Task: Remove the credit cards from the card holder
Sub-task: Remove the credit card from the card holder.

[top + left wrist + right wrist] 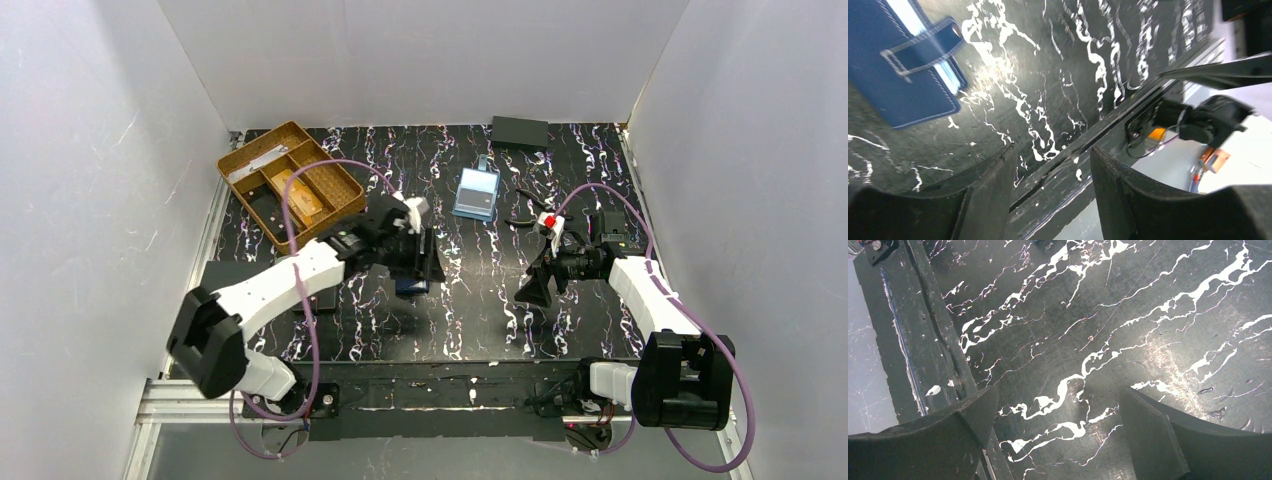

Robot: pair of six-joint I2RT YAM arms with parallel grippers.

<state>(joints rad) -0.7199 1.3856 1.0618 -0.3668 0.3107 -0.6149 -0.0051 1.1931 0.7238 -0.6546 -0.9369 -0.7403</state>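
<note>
Two end effectors, both spread. My left end effector [1053,187] has its fingers [993,192] apart with nothing between them. My right end effector [1058,440] gapes wide over bare marbled desk [1108,315].

The card holder [895,75] lies flat on the desk, just beyond my left fingers. It is folded shut, with the snap tab across its cover and a light blue strip along one edge. The frame cuts it off, so I cannot tell its long axis.

From above it sits near mid-desk, partly under my left end effector. The desk's near edge shows between my left fingers. Open desk lies between my arms. A compartmented tray [290,180] and a light blue case [476,192] sit farther back.
</note>
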